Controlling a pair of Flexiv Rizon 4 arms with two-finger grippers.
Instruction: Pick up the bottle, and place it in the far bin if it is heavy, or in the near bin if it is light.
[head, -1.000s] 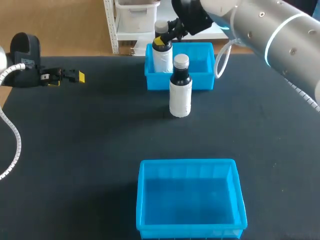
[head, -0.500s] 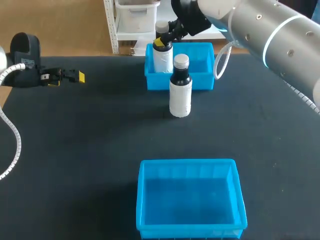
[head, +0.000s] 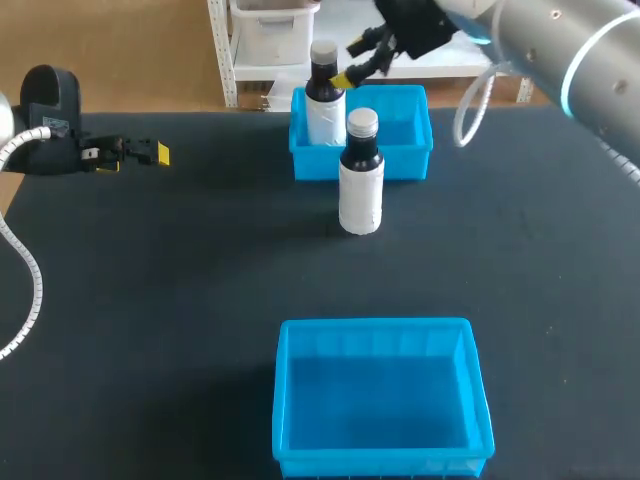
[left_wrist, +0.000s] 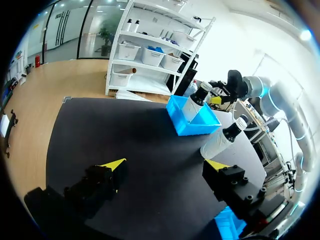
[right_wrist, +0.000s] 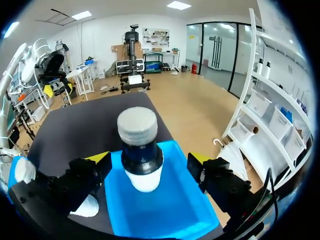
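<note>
No legible text, number or sign on anything in view.

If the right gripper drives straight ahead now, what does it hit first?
The right gripper would likely meet the bottle standing in the far bin, centred ahead of its open fingers.

Blue bins (head: 380, 400), bottles (head: 361, 195) seemingly black-and-white

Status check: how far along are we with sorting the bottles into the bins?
Done: one bottle stands upright in the far bin. In hand: nothing; the right gripper is by that bottle, jaws open and off it; the left gripper is open over the table's left side. Left: the second bottle stands on the table before the far bin, ungripped; the near bin holds no bottle.
</note>
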